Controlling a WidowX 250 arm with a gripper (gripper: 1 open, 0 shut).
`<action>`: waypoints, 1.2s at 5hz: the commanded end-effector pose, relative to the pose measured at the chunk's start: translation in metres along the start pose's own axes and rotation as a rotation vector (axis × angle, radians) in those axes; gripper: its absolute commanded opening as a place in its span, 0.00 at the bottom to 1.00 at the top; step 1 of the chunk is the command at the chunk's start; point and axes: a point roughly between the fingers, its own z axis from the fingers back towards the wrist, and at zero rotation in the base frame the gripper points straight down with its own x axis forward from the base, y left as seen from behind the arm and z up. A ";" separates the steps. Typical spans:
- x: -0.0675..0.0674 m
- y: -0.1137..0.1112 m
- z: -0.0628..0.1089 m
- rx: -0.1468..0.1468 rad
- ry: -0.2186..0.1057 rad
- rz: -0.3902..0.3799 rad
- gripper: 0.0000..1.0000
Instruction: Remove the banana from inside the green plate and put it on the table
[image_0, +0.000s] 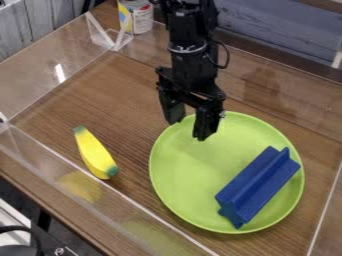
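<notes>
The yellow banana (94, 153) lies on the brown wood table (114, 95) at the left, outside the green plate and apart from it. The green plate (171, 168) sits at the right front and holds only a blue ridged block (254, 187). My gripper (189, 120) hangs straight down over the plate's far left rim. Its jaws are apart and nothing is between them. One dark finger (206, 124) hangs over the plate's inner edge, the other over the table just outside it.
Clear acrylic walls (47, 50) run around the table's edges. A clear acrylic piece (107, 35) and a yellow and white bottle (131, 15) stand at the back left. Bare wood lies between the banana and the plate.
</notes>
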 end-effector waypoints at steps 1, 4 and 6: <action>0.004 -0.003 0.005 0.012 -0.032 -0.018 1.00; 0.005 -0.009 -0.009 0.018 -0.031 -0.042 1.00; 0.006 -0.012 -0.009 0.021 -0.043 -0.050 1.00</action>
